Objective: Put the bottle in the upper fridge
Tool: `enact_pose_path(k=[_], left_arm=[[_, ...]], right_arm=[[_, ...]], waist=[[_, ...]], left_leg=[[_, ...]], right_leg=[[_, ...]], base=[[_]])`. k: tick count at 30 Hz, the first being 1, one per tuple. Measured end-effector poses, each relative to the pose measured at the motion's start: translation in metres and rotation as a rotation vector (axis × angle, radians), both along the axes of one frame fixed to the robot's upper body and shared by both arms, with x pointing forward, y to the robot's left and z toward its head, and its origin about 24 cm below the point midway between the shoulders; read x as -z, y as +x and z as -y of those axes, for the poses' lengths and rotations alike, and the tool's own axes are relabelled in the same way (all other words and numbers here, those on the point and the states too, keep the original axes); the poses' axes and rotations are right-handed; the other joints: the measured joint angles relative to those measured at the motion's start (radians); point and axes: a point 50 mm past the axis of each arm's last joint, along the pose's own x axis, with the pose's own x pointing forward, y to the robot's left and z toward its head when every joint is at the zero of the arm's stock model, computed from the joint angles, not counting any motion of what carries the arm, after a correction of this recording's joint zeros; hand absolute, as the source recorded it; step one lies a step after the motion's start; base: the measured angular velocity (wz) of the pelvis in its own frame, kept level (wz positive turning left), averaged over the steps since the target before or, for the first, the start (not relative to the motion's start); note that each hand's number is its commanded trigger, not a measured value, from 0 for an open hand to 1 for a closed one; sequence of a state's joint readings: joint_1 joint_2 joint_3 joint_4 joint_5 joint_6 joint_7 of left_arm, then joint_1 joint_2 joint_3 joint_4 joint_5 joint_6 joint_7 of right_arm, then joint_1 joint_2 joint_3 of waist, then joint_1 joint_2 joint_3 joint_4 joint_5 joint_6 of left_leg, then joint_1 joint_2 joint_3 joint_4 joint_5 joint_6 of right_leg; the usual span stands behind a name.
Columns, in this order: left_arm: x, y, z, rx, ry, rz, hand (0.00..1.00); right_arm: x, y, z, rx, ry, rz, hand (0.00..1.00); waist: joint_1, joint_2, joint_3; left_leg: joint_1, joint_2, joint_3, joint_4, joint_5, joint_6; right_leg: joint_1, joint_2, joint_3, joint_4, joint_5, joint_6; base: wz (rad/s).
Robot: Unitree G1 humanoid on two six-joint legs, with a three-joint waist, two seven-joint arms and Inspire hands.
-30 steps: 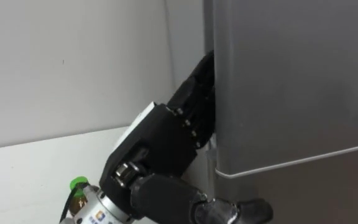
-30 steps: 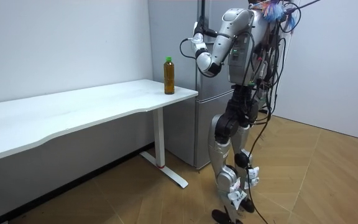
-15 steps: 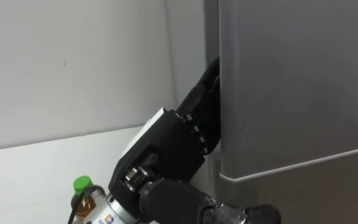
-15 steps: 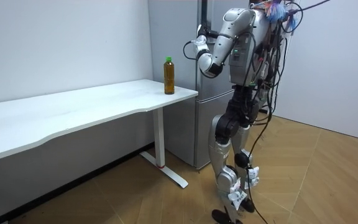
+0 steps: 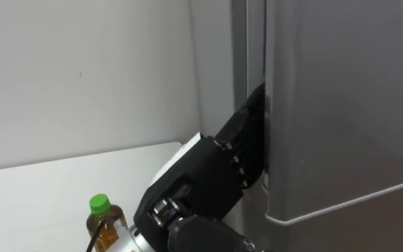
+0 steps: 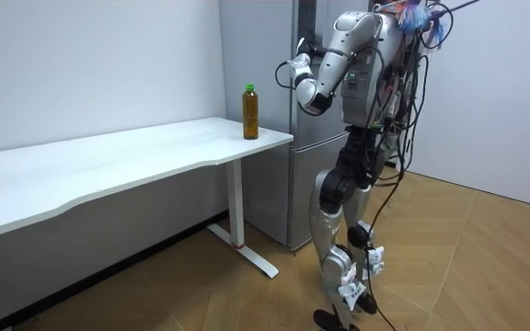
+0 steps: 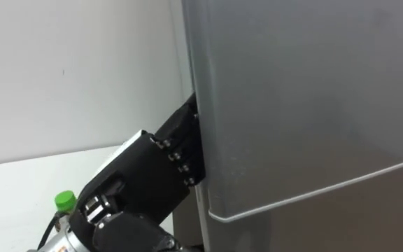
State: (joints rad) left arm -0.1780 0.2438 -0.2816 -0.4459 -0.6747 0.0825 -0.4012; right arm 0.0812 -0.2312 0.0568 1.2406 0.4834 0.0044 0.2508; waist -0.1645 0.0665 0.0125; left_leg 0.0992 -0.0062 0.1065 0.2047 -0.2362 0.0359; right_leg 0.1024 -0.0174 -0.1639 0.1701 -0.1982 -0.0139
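The robot stands facing the fridge (image 6: 265, 55), its left arm raised to the left edge of the upper door (image 5: 341, 105), just above the seam that divides it from the lower door (image 5: 355, 231). The left robot hand (image 5: 215, 175) lies with its thumb side towards the camera. Its fingers run into the dark gap behind the door's edge and are hidden there, so I cannot tell whether they are hooked round the edge or lie straight against it. It has no hold of the bottle. The bottle (image 5: 103, 220) stands upright on the white desk (image 5: 40, 189), its green cap on top and its long axis vertical. In the room view it is at the desk corner nearest the fridge. From the robot's own view it lies to the left of and below the left robot hand, close beside that wrist, which makes this the nearer arm for fetching it. The step in hand appears to be opening the upper door. After that, reaching the bottle would likely mean swinging down and to the left, away from the door, to grasp it from the side.
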Motion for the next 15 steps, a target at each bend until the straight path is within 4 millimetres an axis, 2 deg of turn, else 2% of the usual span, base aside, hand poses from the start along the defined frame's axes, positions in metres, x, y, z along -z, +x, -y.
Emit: enact_pose_path(k=[1,2,3,10,15], left_arm=[[0.0,-0.0001,0.0001,0.003,0.001,0.002,0.68],[0.0001,-0.0002,0.0002,0.004,0.001,0.001,0.9],[0.0003,-0.0004,0.0007,0.006,0.002,0.001,1.0],[0.0033,0.0024,-0.0013,-0.009,0.006,-0.017,1.0],[0.0043,0.0001,0.003,0.024,0.0,-0.024,1.0]], right_arm=[[0.0,-0.0001,0.0001,0.0,-0.001,0.001,0.0],[0.0,0.0,0.0001,0.0,-0.001,0.001,0.0],[-0.0001,0.0001,0.0001,0.0,-0.001,0.002,0.0],[0.0002,0.0001,-0.0005,-0.007,-0.005,-0.002,0.0],[0.0003,0.0003,0.0001,0.002,-0.016,-0.006,0.0]], waist=[[0.0,0.0,-0.0001],[0.0,-0.001,-0.0001],[0.0,-0.001,0.0001],[0.001,-0.014,-0.0021],[-0.002,-0.013,-0.0048]], left_leg=[[0.0,0.0,0.0,0.0,0.0,0.0],[0.0,0.0,0.0,-0.001,0.0,0.0],[0.0,0.0,0.001,-0.001,0.0,0.0],[-0.003,-0.001,0.001,-0.001,0.0,0.0],[-0.003,-0.002,0.001,-0.001,0.0,0.0]], right_leg=[[0.0,0.0,0.0,-0.001,0.0,0.0],[0.0,0.0,0.0,-0.001,0.0,0.0],[0.0,0.0,0.0,-0.002,0.0,0.0],[0.0,0.0,-0.001,-0.005,0.0,0.0],[0.0,0.0,-0.001,-0.005,0.0,0.0]], base=[[0.0],[0.0],[0.0],[0.0],[0.0]])
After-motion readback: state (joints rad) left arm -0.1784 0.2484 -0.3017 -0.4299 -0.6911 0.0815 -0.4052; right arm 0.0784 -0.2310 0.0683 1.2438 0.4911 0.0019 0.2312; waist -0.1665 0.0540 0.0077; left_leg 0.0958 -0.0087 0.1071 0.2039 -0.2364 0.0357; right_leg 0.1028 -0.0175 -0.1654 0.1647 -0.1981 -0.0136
